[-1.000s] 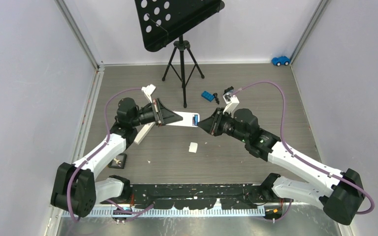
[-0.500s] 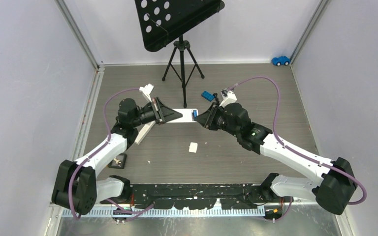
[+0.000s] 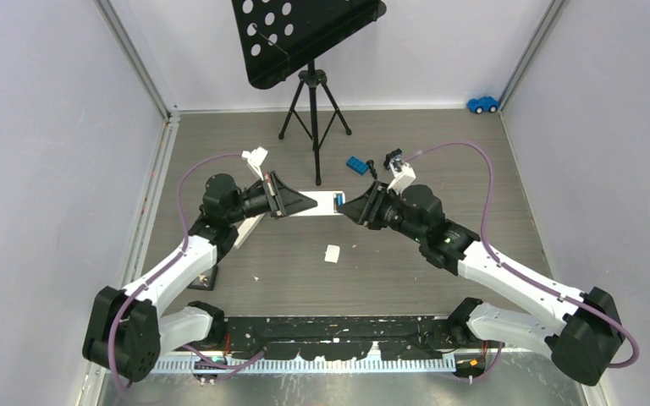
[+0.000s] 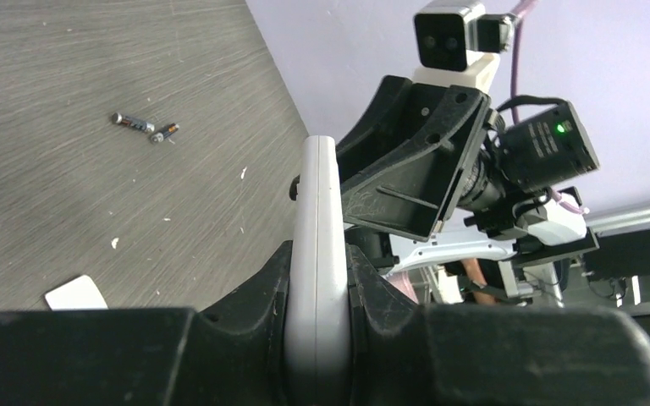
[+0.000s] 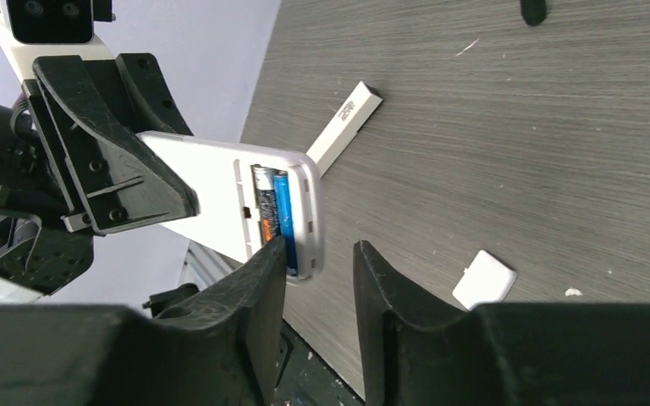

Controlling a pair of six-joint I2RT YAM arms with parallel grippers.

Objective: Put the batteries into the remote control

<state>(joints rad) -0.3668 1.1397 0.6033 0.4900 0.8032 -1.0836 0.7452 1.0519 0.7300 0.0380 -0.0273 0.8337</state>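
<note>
**Inspector:** Nearest the bases first.

**Assessor:** A small white cover (image 3: 332, 253) lies flat on the table (image 3: 440, 152), apart from both arms. I judge it to be the compartment lid, not yet fitted.

**Inspector:** The grippers?

**Assessor:** The left gripper (image 4: 317, 279) is clenched on the remote control (image 5: 212, 182) and holds it by one end above the table. The right gripper (image 5: 318, 250) is spread and grasps nothing. One fingertip (image 5: 271, 254) is at the open compartment's end; I cannot tell whether it touches.

**Inspector:** The batteries?

**Assessor:** Two batteries (image 5: 272, 205) lie side by side in the compartment, one dark, one blue. Two loose cells (image 4: 144, 125) lie farther out on the table.

**Inspector:** Hazards?

**Assessor:** The remote is held at one end only, so a hard press at the far end could twist it in the grip. A glancing fingertip could lever a cell out. With the lid off, tilting could spill both. Polarity cannot be confirmed.
</note>
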